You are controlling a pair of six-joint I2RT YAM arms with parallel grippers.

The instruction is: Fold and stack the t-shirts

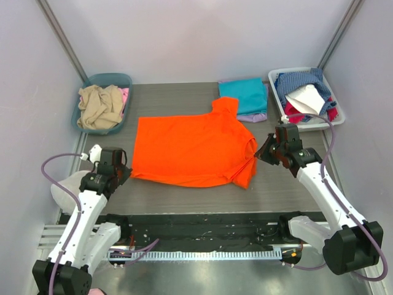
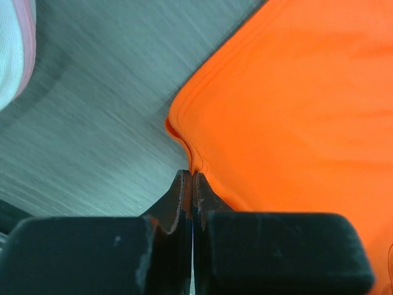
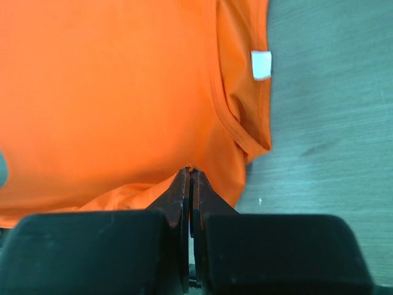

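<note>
A bright orange t-shirt (image 1: pixel 190 147) lies spread across the middle of the table, collar toward the right. My left gripper (image 1: pixel 126 174) sits at its near-left corner, shut on the hem (image 2: pixel 195 166). My right gripper (image 1: pixel 261 153) is at the shirt's right edge near the collar, with a small fold of the orange t-shirt (image 3: pixel 123 92) pinched between its tips. The neck label (image 3: pixel 261 64) shows white. A teal t-shirt (image 1: pixel 244 95) lies folded on top of a lavender one (image 1: pixel 256 117) at the back right.
A teal bin (image 1: pixel 116 78) with beige and pink clothes stands at the back left. A white bin (image 1: pixel 277 80) with blue, white and red clothes stands at the back right, just behind my right arm. Side walls close in both flanks.
</note>
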